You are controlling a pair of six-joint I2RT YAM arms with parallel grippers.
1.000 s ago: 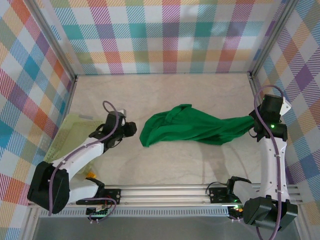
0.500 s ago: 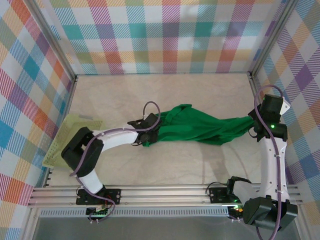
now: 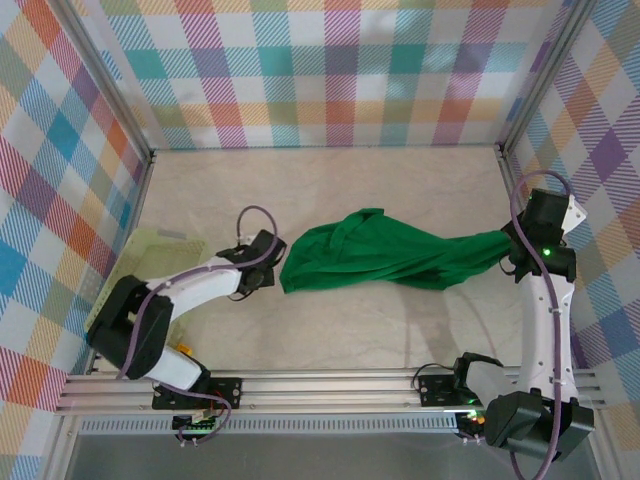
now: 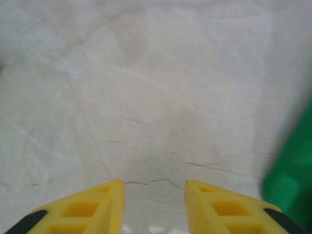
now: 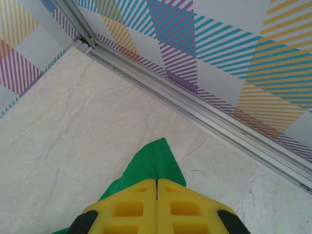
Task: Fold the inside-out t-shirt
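Observation:
The bright green t-shirt (image 3: 380, 255) lies bunched across the middle of the table, drawn out into a twisted tail toward the right. My right gripper (image 3: 512, 250) is shut on that tail's end; in the right wrist view a green corner (image 5: 155, 158) sticks out past the closed yellow fingers (image 5: 157, 181). My left gripper (image 3: 270, 262) sits just left of the shirt's left edge. Its yellow fingers (image 4: 155, 184) stand apart over bare table, with nothing between them. A blurred strip of green cloth (image 4: 292, 168) shows at the right edge of that view.
A pale yellow-green mesh basket (image 3: 148, 248) lies at the left wall behind the left arm. A small orange object (image 3: 183, 348) sits near the left arm's base. Plaid walls close in the table on three sides; a metal rail (image 5: 204, 112) runs along the wall near the right gripper.
The left arm swung right over the shirt's left edge, then drew back to about where it started. Its jaws are narrower than half a second ago. The right arm stayed put.

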